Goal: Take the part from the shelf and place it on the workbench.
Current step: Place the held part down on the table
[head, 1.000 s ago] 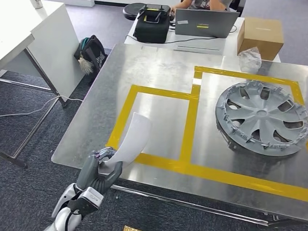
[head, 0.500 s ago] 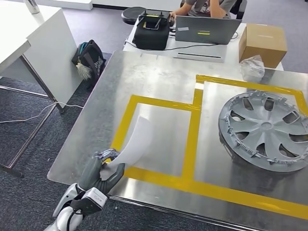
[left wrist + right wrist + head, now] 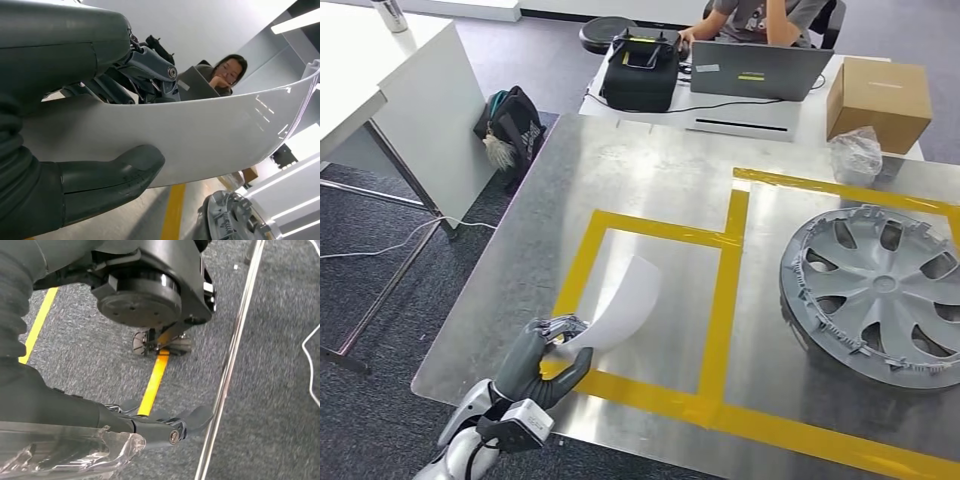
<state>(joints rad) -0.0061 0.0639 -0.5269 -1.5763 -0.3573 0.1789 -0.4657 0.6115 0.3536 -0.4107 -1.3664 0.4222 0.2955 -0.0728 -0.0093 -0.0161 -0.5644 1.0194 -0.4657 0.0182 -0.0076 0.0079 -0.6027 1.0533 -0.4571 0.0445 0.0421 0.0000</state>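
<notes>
Holding the curved white part (image 3: 620, 303) between thumb and fingers (image 3: 560, 326), my left hand (image 3: 535, 362) hovers at the table's (image 3: 652, 175) seven o'clock corner. My right hand (image 3: 113, 427) hangs over carpet, seemingly empty, fingers extended.

Hubcap (image 3: 882, 293) cut off by frame edge, right.

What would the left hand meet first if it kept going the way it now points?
Probably nothing solid at first: the left hand, holding the curved white part, points up and across the bare metal workbench inside the yellow tape rectangle. Depth is unclear.
</notes>
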